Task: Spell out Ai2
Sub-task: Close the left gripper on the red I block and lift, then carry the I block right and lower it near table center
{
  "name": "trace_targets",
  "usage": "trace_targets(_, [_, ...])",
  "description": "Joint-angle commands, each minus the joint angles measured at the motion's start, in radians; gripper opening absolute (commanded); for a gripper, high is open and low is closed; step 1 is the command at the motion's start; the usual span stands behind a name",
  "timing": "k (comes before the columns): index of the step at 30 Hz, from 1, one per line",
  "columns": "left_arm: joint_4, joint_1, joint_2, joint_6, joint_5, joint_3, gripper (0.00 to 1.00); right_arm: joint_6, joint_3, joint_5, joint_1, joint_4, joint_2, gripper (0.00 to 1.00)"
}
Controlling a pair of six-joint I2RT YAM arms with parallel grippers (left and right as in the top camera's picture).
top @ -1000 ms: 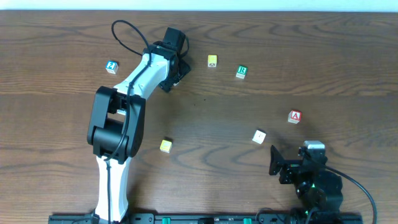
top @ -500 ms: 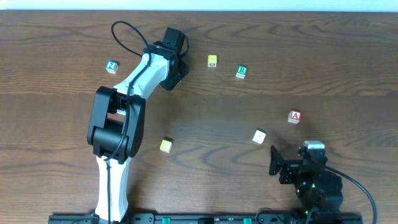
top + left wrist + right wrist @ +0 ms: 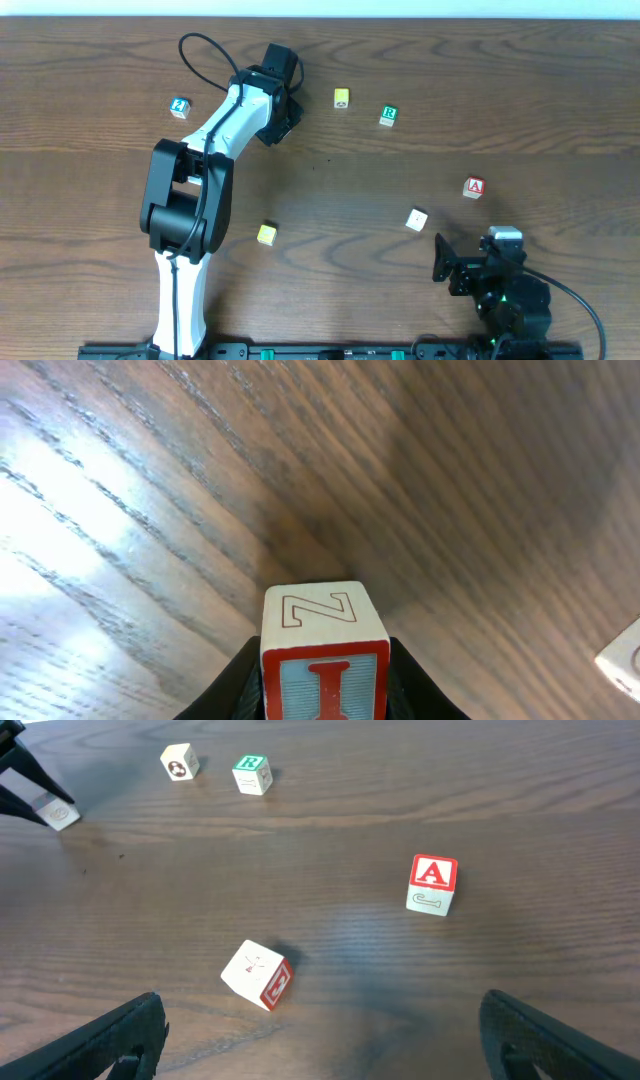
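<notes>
The left gripper (image 3: 325, 695) is pinching the "I" cube (image 3: 325, 622). In the left wrist view its dark fingers (image 3: 232, 690) press on both sides of the block. The red "I" faces the camera and an outlined "Z" shows on the top face. I cannot tell whether the block touches the worktop (image 3: 480, 510) or hangs just above it. In the overhead view this gripper (image 3: 283, 116) sits in the far half of the worktop, at the end of the outstretched white arm (image 3: 215, 140).

With 12 o'clock at the top of the overhead view, the other blocks lie as follows from that gripper:
- The "2" cube (image 3: 179, 106) is at 9 o'clock, well apart.
- A yellow cube (image 3: 341, 97) is near, at about 2 o'clock.
- The green "R" cube (image 3: 389, 116) is at 3 o'clock, beyond the yellow one.
- The "A" cube (image 3: 474, 187) is far out at 4 o'clock.
- A second yellow cube (image 3: 266, 234) is at 6 o'clock.

The right gripper (image 3: 440, 258) is spread wide and holds nothing, raised near the front edge. In the right wrist view its fingers (image 3: 110, 1040) show only at the lower corners. A pale cream cube (image 3: 416, 219) lies near it at 11 o'clock, tilted, with a red side showing. The "A" cube stands upright at 1 o'clock from it, apart from the cream one.
</notes>
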Motion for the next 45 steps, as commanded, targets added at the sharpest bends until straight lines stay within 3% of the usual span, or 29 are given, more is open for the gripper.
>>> trace_targets(1, [-0.044,-0.009,0.018,0.092,0.000,0.026,0.10,0.011,-0.003,-0.001,-0.007,-0.003,-0.005,0.99])
trace_targets(3, [-0.066,-0.021,0.018,0.148,0.000,0.040,0.06,0.011,-0.003,-0.001,-0.007,-0.003,-0.005,0.99])
trace_targets(13, [-0.061,-0.174,0.017,0.511,-0.024,0.072,0.05,0.002,-0.003,0.023,-0.007,-0.003,-0.005,0.99])
trace_targets(18, [-0.067,-0.238,0.017,0.532,-0.064,0.072,0.06,0.002,-0.003,0.131,-0.007,0.008,-0.005,0.99])
trace_targets(26, [-0.097,-0.269,0.017,0.520,-0.116,0.068,0.06,0.003,-0.003,0.137,-0.007,0.037,-0.005,0.99])
trace_targets(45, [-0.082,-0.280,0.018,0.524,-0.059,0.025,0.06,0.004,-0.003,0.134,-0.007,0.054,-0.005,0.99])
